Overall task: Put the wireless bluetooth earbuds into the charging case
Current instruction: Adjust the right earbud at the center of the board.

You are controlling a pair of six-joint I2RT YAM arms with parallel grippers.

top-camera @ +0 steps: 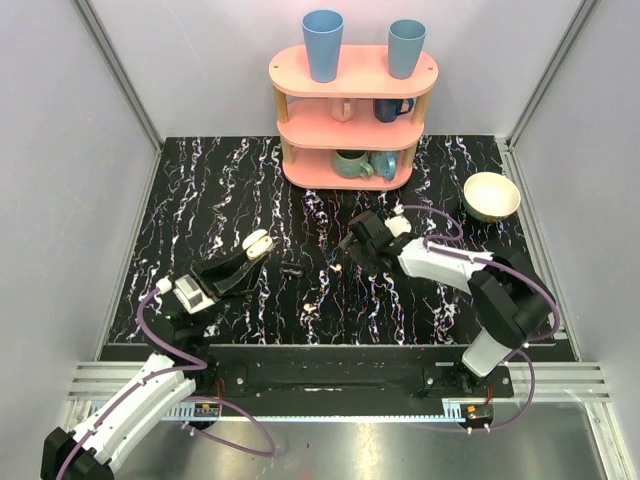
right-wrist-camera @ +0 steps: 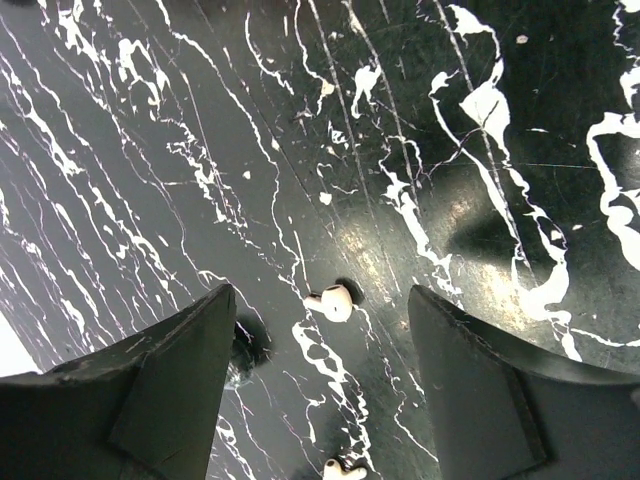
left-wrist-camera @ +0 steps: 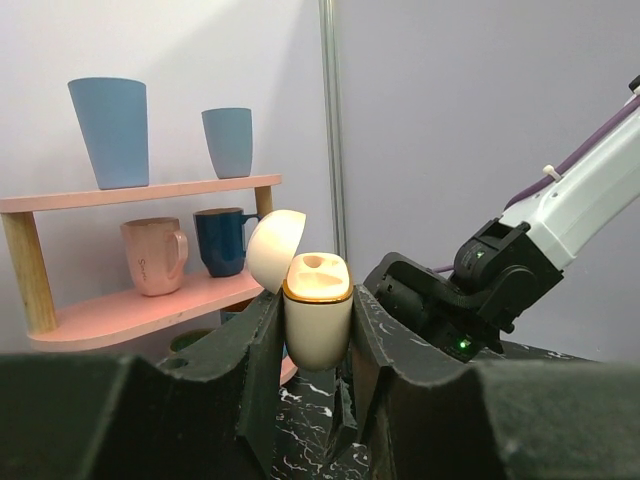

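The left end effector (top-camera: 249,253) is closed on the charging case (left-wrist-camera: 318,318), its two dark fingers (left-wrist-camera: 250,345) pressed against opposite sides of the cream body. In the left wrist view the case stands upright. Its lid (left-wrist-camera: 274,249) is swung open and tilts away to one side, and the top face with its tan rim and a shallow recess is exposed. From above, the case sits over the left half of the tabletop (top-camera: 200,200), about midway between the near and far edges. Whether it touches the surface cannot be told.

The right end effector (right-wrist-camera: 330,400) hangs over the middle of the tabletop with its jaws spread wide and nothing between them. One white earbud (right-wrist-camera: 332,302) lies on the black marbled surface just ahead of the gap between the fingers, touching neither. A second earbud (right-wrist-camera: 340,470) shows at the bottom edge of the right wrist view, partly cut off. A small dark object (top-camera: 292,268) lies between the two end effectors; what it is cannot be made out.

A pink shelf (top-camera: 352,70) stands at the middle of the far edge. It carries two blue cups (top-camera: 322,45) on top and mugs (left-wrist-camera: 152,257) on the tier below. A cream bowl (top-camera: 491,195) rests near the far right corner.
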